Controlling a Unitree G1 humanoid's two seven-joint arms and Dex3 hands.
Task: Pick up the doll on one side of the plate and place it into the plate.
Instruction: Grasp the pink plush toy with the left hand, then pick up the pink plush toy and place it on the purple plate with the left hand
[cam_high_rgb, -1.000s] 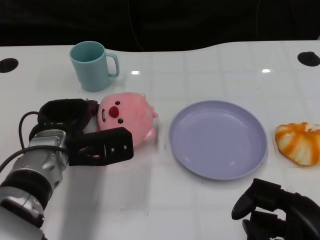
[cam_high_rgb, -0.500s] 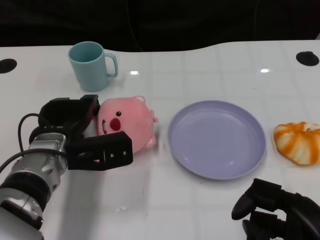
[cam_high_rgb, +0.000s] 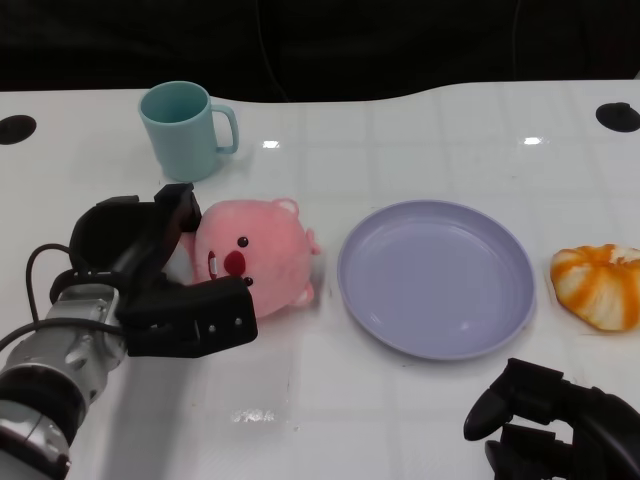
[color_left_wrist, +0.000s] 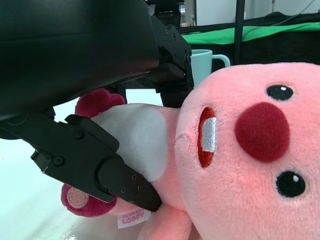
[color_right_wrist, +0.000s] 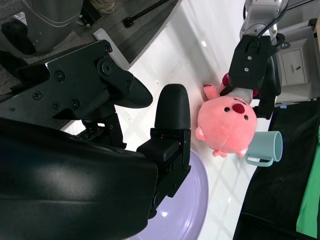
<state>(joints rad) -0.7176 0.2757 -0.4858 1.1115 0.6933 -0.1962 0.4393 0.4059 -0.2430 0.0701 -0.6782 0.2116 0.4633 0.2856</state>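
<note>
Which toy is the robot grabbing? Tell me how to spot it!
Find the purple plate in the middle of the white table. Just beside it, on the side toward the blue mug, the black left hand holds the doll. It is the only soft, pink thing there, with a red nose and black dot eyes.

A pink plush doll (cam_high_rgb: 255, 258) lies on its side, apparently just left of the empty lavender plate (cam_high_rgb: 436, 277).
</note>
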